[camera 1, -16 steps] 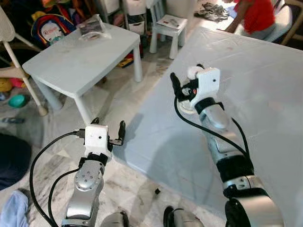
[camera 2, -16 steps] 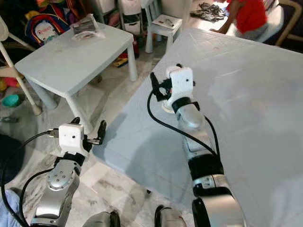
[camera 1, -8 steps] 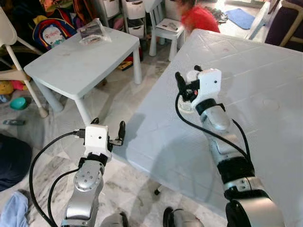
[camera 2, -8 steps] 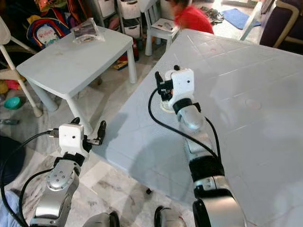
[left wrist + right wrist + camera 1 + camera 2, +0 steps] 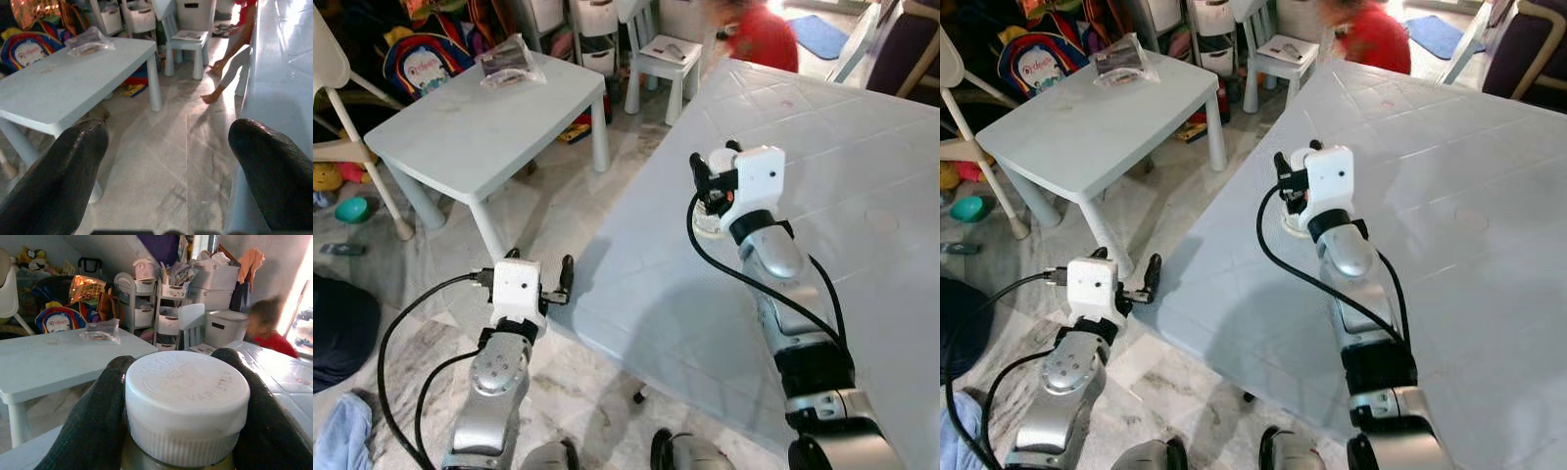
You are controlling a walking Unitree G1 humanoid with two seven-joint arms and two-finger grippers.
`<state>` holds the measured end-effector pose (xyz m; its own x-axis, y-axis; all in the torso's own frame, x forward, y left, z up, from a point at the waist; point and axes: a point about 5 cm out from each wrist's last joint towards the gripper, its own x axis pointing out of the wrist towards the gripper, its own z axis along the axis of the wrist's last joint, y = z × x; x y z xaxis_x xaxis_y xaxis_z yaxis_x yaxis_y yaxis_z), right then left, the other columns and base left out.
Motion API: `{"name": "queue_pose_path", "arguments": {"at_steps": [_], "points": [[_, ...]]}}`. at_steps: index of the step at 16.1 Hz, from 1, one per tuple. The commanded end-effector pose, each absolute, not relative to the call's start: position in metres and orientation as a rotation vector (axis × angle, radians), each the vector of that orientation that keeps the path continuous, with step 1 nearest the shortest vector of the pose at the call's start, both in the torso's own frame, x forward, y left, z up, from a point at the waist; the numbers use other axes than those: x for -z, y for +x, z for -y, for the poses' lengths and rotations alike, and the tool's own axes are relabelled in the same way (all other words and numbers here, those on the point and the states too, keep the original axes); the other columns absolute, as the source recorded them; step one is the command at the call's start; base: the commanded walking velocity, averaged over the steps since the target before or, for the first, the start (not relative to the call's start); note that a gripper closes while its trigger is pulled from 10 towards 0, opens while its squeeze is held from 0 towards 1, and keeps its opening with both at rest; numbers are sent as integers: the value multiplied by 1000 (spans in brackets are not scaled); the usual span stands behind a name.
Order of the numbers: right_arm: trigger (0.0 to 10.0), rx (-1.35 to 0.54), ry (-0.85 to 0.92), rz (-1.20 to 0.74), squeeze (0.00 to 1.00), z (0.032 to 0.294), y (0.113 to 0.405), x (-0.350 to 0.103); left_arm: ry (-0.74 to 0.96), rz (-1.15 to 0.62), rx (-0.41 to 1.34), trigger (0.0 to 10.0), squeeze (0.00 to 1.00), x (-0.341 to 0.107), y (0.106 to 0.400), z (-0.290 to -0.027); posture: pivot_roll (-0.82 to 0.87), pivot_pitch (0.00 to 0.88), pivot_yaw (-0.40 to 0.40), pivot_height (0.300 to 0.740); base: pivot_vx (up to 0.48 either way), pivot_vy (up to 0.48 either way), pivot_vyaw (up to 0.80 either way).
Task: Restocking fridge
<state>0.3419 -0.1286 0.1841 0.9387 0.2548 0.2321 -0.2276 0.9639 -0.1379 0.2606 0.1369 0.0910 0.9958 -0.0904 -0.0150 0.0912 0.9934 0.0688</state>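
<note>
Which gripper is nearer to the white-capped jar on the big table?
Right. The right gripper is clamped on the white-capped jar at the big table edge. The left gripper hangs open beside that edge, over the floor, well apart from the jar.

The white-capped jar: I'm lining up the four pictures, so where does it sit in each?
Left eye view: jar right of centre, on the big table, in the right gripper.
Right eye view: jar just above centre, in the same grip.
Left wrist view: no jar; open fingers over the floor.
Right wrist view: white cap low centre between the fingers.
Shared landmark: the small table with the plastic bag.
</note>
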Motion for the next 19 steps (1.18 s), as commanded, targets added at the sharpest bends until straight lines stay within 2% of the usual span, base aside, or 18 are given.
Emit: {"name": "queue_pose_path", "arguments": {"at_steps": [1,4,5,9,15,19], "points": [[0,-265,-80,185,0,124,337,-171,58,-38,74,10000,0,-88,259,-138,-51,136,33,740,0,0,0],[0,-286,19,161,0,111,329,-164,30,-27,69,10000,0,-89,259,-137,-45,128,28,740,0,0,0],[10000,-310,44,146,0,105,324,-159,42,-31,65,10000,0,-90,259,-138,-40,123,24,740,0,0,0],[10000,-345,28,135,0,103,317,-151,35,-33,55,10000,0,-89,257,-139,-39,118,21,740,0,161,117],[10000,-407,-39,170,0,96,313,-153,41,-30,62,10000,0,-89,258,-137,-45,123,23,740,0,349,799],[10000,-430,-74,179,0,95,310,-151,51,-28,62,10000,0,-89,257,-136,-46,127,25,740,0,0,800]]}}
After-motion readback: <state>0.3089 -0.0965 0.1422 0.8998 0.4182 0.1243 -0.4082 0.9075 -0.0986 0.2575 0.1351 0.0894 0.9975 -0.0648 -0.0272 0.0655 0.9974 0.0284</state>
